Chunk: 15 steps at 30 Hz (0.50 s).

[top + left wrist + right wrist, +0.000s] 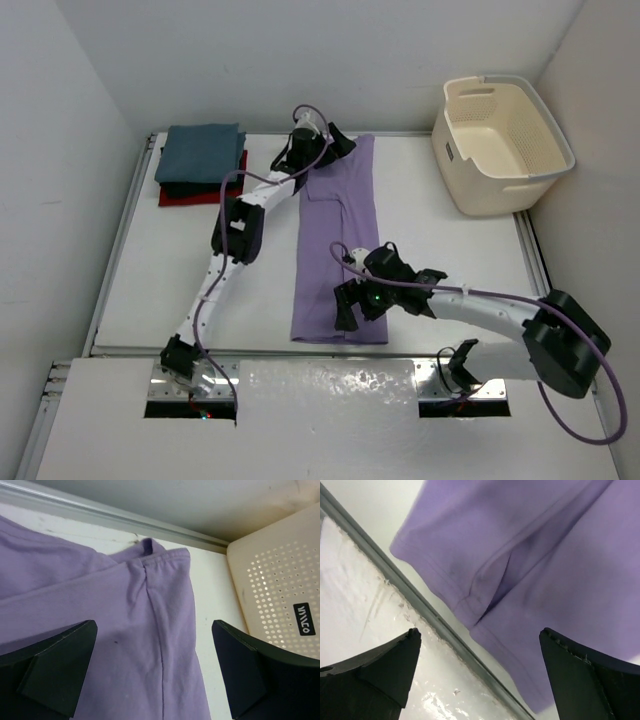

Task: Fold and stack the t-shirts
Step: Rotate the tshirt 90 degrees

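— So, where do we find the purple shirt [335, 250]?
— We see it folded into a long narrow strip down the middle of the bench [450, 270], running from the far edge to the near edge.
— And our claws?
— We have the left claw [154, 645] over the strip's far end. Its fingers [55, 670] are spread wide and pinch nothing, and purple cloth shows in the gap. The right claw [480, 645] is over the near end, spread just as wide, above the hem beside the bench's near rim.
— Does either one touch the cloth?
— We cannot tell from these views.
— What about the other shirts?
— We see them stacked in the far left corner, apart from the purple one. The teal shirt [203, 152] lies on top, folded square. The black shirt [185, 186] shows as a thin band beneath it, and the red shirt [195, 197] is at the bottom, peeking out on the near and right sides.
— And the basket [490, 190]?
— We find it upright at the far right corner, tilted slightly. In the left wrist view its perforated wall is near the purple shirt's far end, with bare bench between them.
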Available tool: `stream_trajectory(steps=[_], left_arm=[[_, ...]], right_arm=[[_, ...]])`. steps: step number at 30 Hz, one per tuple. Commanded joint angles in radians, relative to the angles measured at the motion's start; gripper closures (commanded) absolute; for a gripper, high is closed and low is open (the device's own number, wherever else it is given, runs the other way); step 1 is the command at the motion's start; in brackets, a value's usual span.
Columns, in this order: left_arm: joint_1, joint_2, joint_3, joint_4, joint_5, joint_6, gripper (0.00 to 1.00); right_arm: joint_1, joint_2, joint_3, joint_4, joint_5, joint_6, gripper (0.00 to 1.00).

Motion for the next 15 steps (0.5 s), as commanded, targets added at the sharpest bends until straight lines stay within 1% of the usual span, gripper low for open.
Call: stream_trajectory(steps=[1,2,3,4,5,8,9,10,11,13,14,15], left_arm=[[0.041,-0.224,-0.007,-0.063,-0.02,0.099,0.0],[0.04,-0.261,-0.021,-0.089,-0.011,0.133,0.0],[0.041,-0.351,-0.072,-0.103,-0.002,0.148,0.0],[0.04,-0.405,-0.109,-0.157,-0.009,0.162,0.0],[0.04,-0.527,-0.216,-0.188,-0.049,0.159,0.0],[0.038,-0.726,-0.445,-0.245,-0.06,0.167,0.0],[0.037,-0.862,-0.62,-0.248,-0.061,0.164,0.0],[0.034,-0.933,-0.709,-0.251,-0.064,0.143,0.0],[0.028,-1.064,-0.896,-0.242,-0.063,0.139,0.0],[-0.006,-1.188,-1.072,-0.253,-0.081,0.113,0.0],[-0.024,-1.298,-1.157,-0.267,-0.096,0.106,0.0],[-0.041,-1.347,-1.305,-0.276,-0.1,0.101,0.0]], right_arm=[[0.006,-0.083,0.143,-0.161,0.164,-0.145,0.01],[0.005,-0.103,0.178,-0.19,0.194,-0.153,0.01],[0.006,-0.113,0.19,-0.203,0.229,-0.161,0.01],[0.006,-0.129,0.21,-0.226,0.239,-0.158,0.01],[0.006,-0.139,0.213,-0.235,0.262,-0.142,0.01],[0.003,-0.178,0.187,-0.247,0.286,-0.122,0.01],[0.001,-0.188,0.178,-0.252,0.311,-0.109,0.01],[0.001,-0.197,0.158,-0.258,0.334,-0.104,0.01],[-0.008,-0.218,0.148,-0.266,0.351,-0.096,0.01],[-0.017,-0.238,0.106,-0.272,0.348,-0.089,0.01],[-0.025,-0.245,0.094,-0.28,0.337,-0.086,0.01],[-0.029,-0.252,0.082,-0.284,0.32,-0.108,0.01]])
